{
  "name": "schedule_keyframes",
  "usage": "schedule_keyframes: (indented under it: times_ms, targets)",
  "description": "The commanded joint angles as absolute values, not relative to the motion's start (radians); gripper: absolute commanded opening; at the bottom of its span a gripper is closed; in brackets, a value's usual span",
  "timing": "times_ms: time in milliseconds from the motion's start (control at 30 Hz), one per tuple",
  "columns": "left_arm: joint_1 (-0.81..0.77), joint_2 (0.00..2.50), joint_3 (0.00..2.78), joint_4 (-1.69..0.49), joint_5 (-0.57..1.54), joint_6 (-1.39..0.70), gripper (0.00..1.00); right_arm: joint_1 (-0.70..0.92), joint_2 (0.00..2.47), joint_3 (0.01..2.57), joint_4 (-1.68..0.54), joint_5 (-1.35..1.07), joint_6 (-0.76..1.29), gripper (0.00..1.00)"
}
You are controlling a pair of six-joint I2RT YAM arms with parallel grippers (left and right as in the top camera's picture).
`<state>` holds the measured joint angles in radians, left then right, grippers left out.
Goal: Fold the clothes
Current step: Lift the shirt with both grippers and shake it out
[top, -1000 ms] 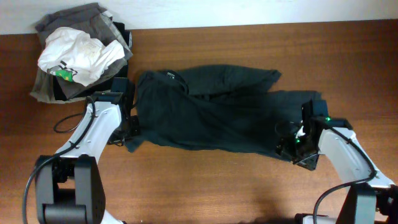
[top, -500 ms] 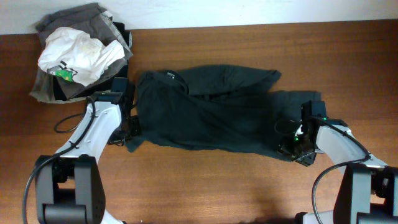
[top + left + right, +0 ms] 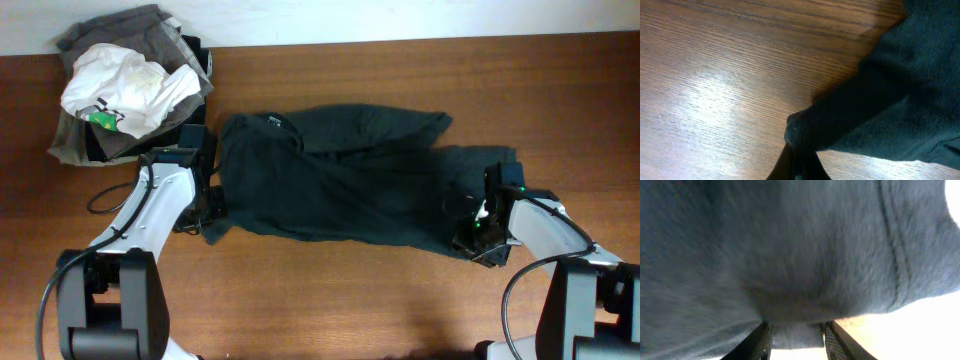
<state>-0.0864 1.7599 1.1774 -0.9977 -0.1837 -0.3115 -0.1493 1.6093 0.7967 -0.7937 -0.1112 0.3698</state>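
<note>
T-shirt (image 3: 340,185) fabric, dark blackish-teal, thin and plain, is spread in a long crumpled band across the middle of the wooden table (image 3: 400,300), its top edge folded over in soft ridges. The neckline is seen at its upper left; the sleeves cannot be picked out among the folds.

At the far left, near the table's back corner, a heap is seen: grey garments (image 3: 110,30) underneath, reaching almost to the top edge of the view, and a rumpled white garment (image 3: 130,85) with a small green mark (image 3: 103,118) on top. What lies under the heap is hidden. A thin dark cable (image 3: 100,198) is looped on the wood beside the left arm.

The left gripper (image 3: 210,205) is set at the shirt's lower left corner. In its wrist view only the tips are shown at the bottom edge, pinched together on a small peak of dark cloth just above the glossy, grained wood.

At the right end, the right gripper (image 3: 472,238) is placed at the lower right corner, partly hiding the fabric. In its wrist view nearly everything is covered by blurred, finely knit cloth with a stitched hem; the two fingers (image 3: 759,340) are seen closing on a fold between them.
</note>
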Motion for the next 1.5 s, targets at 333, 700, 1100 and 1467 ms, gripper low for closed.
schedule_keyframes:
  times_ms: [333,700,1100,1467]
  targets:
    - [-0.085,1.767,1.194,-0.997,-0.179,-0.325,0.01,-0.151,1.648,0.783,-0.775,-0.120,0.390,0.04]
    - [-0.131,1.449,1.271,-1.056,-0.180,-0.298,0.01,-0.151,1.401,1.138,-1.092,-0.121,0.379,0.04]
    - [-0.247,1.031,1.644,-1.132,-0.168,-0.263,0.01,-0.151,1.230,1.862,-1.482,-0.120,0.294,0.04]
    - [-0.272,1.193,1.883,-1.159,-0.142,-0.236,0.01,-0.151,1.282,2.255,-1.512,-0.119,0.292,0.03]
